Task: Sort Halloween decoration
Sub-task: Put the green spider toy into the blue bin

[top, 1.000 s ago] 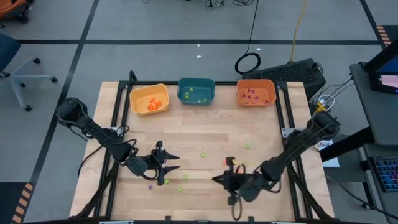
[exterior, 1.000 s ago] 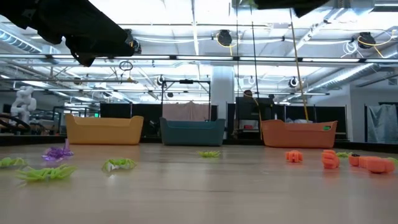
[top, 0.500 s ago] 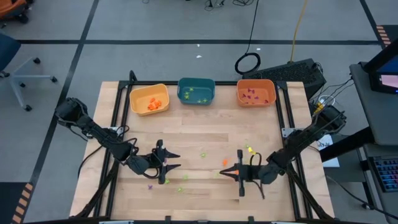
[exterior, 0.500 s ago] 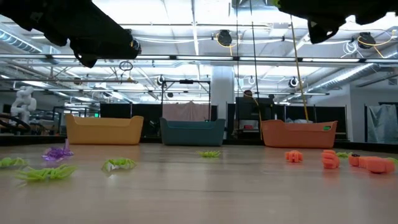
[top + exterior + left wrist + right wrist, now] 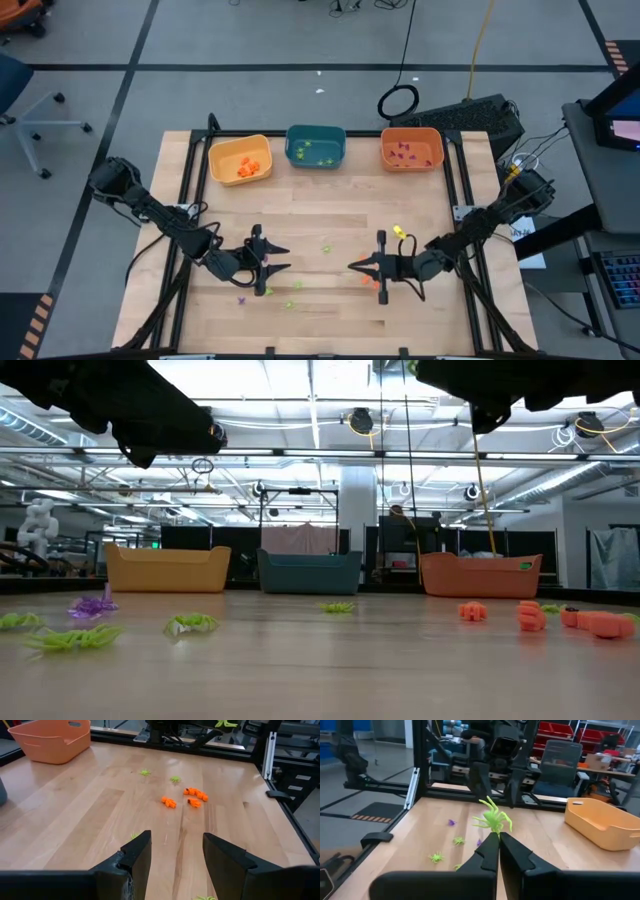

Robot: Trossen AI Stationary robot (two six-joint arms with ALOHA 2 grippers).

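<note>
Tiny Halloween decorations lie scattered on the wooden table: orange ones (image 5: 168, 802), green spiders (image 5: 190, 624) and two purple ones (image 5: 92, 605). My right gripper (image 5: 496, 837) hangs over the middle of the table's near half (image 5: 352, 266), pointing toward the table's left, and is shut on a light-green spider (image 5: 492, 820). My left gripper (image 5: 172, 860) waits open above the near left part (image 5: 275, 260), facing the right one, with nothing between its fingers. My right gripper pinches the green spider by its lower body (image 5: 493, 829) between the very tips of its two fingers. The fingers lie about level and come from the table's right. The spider stands up above the fingertips, legs spread, lifted clear of the table.
Three bins stand along the far edge: yellow (image 5: 240, 160) with orange pieces, teal (image 5: 316, 147) with green ones, orange (image 5: 411, 149) with purple ones. Black frame rails run along the table's left and right sides. Bare wood lies between the bins and the grippers.
My right gripper has moved from near the table's front edge toward the far edge, and its wrist has tipped to about level, fingertips still pointing toward the table's left.
</note>
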